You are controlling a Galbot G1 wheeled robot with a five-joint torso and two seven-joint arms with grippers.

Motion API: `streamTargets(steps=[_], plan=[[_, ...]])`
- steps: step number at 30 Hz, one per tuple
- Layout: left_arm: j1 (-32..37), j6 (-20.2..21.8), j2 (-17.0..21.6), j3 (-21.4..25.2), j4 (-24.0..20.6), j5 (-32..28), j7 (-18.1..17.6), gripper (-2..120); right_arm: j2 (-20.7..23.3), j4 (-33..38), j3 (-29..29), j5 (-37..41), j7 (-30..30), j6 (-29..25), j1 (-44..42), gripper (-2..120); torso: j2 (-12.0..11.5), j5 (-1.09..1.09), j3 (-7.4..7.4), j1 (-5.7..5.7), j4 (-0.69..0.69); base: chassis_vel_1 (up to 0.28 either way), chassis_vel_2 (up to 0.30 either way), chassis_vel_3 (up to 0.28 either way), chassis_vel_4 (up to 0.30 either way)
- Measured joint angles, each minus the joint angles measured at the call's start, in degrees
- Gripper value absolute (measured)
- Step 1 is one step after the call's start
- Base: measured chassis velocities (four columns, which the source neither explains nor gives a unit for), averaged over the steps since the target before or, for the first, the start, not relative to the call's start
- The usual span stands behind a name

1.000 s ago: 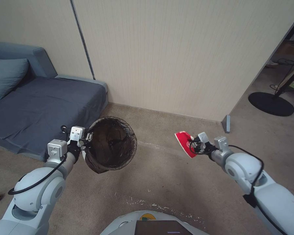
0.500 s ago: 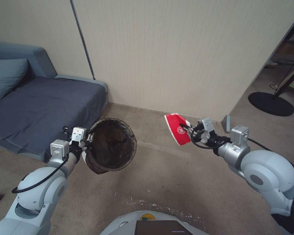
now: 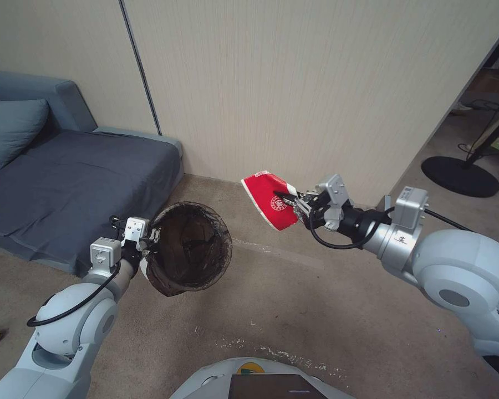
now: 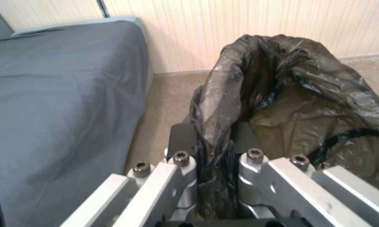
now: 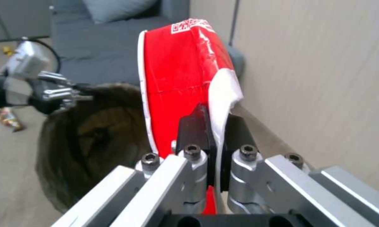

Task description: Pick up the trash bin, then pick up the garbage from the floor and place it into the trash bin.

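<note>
Beige carpet (image 3: 294, 299) — grey sofa (image 3: 72, 183) by wall (image 3: 294, 88)

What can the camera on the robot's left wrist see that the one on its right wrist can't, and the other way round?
Left wrist view alone: the left gripper up close, shut on the rim of the trash bin, pinching the dark liner bag between its fingers.

Right wrist view alone: the right gripper shut on a red paper packet, with the left gripper farther off and a small wrapper lying on the floor.

Both share: the trash bin, the grey sofa and the pale wall.
</note>
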State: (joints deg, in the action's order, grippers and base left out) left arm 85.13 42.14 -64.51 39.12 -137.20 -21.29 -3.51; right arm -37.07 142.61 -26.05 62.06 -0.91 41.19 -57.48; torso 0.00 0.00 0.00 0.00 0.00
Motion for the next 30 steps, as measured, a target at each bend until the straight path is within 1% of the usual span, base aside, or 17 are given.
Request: streamTargets(steps=[2,3,5,14,18,20,23,26,27,30], plan=[[-0.28,0.00,-0.26,-0.31,0.43,0.39,0.03,7,0.16,0.11,3.21,1.41,-0.29,0.01,2.27,0,0.00,0.00,0.00,0.00,-0.01,0.000,0.000,0.000,0.000],[-0.28,0.00,-0.26,-0.31,0.43,0.39,0.03,7,0.16,0.11,3.21,1.41,-0.29,0.01,2.27,0,0.00,0.00,0.00,0.00,-0.01,0.000,0.000,0.000,0.000],[-0.50,0.00,-0.55,-0.77,0.81,0.81,0.05,7,-0.05,0.64,7.25,2.50,-0.97,0.27,4.29,0,0.00,-0.01,0.00,0.00,0.01,0.000,0.000,0.000,0.000],[-1.02,0.00,-0.42,-0.52,1.48,0.85,0.17,7,-0.32,0.55,11.36,1.97,-1.23,0.44,2.30,0,0.00,0.00,0.00,0.00,-0.02,0.000,0.000,0.000,0.000],[-1.16,0.00,-0.56,-0.55,1.75,0.86,0.24,7,-0.57,0.58,13.02,2.10,-0.62,0.15,3.15,0,0.00,0.00,0.00,0.00,0.00,0.000,0.000,0.000,0.000],[-1.19,0.00,-0.77,-0.66,2.01,1.00,0.26,7,-0.01,0.69,14.39,2.73,0.79,-0.10,4.54,0,0.00,0.00,0.00,0.00,0.00,0.000,0.000,0.000,0.000],[-1.23,0.00,-0.84,-0.69,2.09,1.02,0.28,7,0.46,0.66,15.54,2.85,1.07,-0.17,5.38,0,0.00,0.00,0.00,0.00,-0.01,0.000,0.000,0.000,0.000],[-1.35,0.00,-0.99,-0.86,2.18,1.08,0.31,7,0.85,-0.87,19.68,2.83,1.33,-0.48,8.98,0,0.00,0.00,0.00,0.00,-0.02,0.000,0.000,0.000,0.000],[-1.35,0.00,-0.99,-0.86,2.18,1.08,0.31,7,0.85,-0.87,19.68,2.83,1.33,-0.48,8.98,0,0.00,0.00,0.00,0.00,-0.02,0.000,0.000,0.000,0.000],[-1.38,0.00,-1.06,-0.89,2.12,1.07,0.34,7,0.16,-4.42,24.98,2.70,1.38,-0.46,15.28,0,0.00,-0.01,0.00,0.00,0.02,0.000,0.000,0.000,0.000]])
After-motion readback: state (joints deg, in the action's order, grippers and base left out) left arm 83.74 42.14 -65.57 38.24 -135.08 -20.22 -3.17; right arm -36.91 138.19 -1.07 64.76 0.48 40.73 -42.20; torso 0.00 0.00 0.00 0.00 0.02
